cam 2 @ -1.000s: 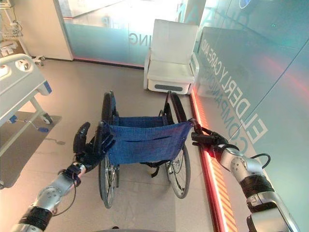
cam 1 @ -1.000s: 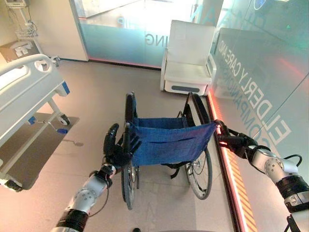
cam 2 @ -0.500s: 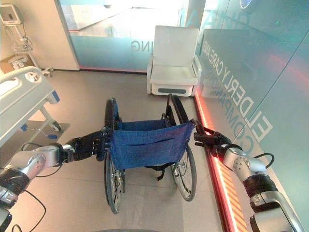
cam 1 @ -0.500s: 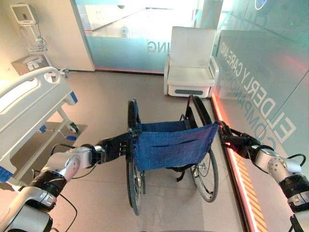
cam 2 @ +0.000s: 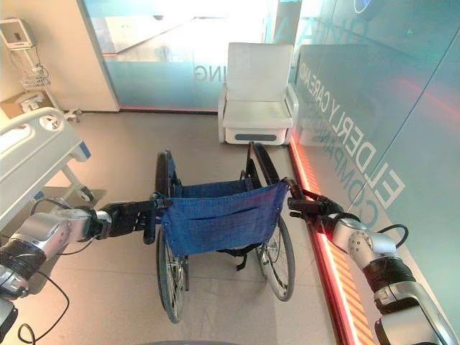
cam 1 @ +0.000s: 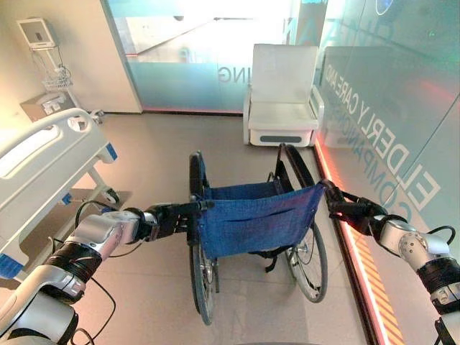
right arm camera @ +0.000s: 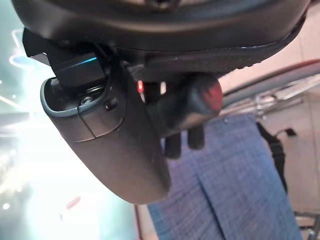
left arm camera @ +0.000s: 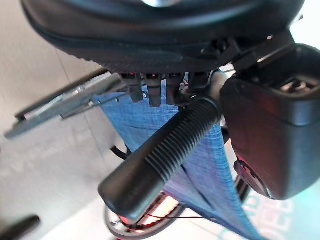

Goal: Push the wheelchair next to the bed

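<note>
Left wrist view: left hand is open at the ribbed left push handle, fingers not yet curled over it, thumb alongside.
Right wrist view: right hand seems closed round the right push handle; fingertips mostly hidden behind it.
Wheelchair: mid-floor, blue sling back facing the robot, seat hidden behind the back.
Bed: at left, well apart from the wheelchair, cut off by the frame edge.
Ahead: white armchair against the glass partition.
Right side: glass wall with a red floor strip just beside the right wheel.
</note>
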